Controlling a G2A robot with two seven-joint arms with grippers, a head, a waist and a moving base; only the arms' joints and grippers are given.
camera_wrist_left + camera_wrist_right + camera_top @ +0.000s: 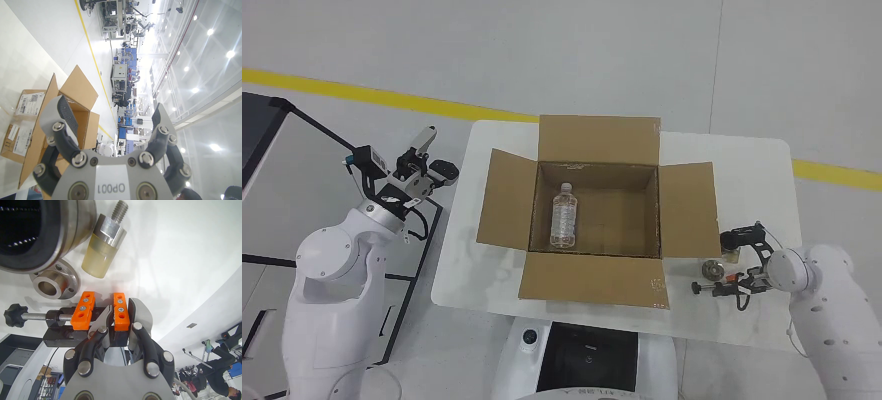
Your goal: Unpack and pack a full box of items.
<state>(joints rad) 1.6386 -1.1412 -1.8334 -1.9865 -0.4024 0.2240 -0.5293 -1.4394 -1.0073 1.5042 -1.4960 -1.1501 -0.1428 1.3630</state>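
Now the right end effector grips one end of the vise, which lies on the surface just right of the box, screw pointing at it, while the left end effector hangs open, well apart on the other side.
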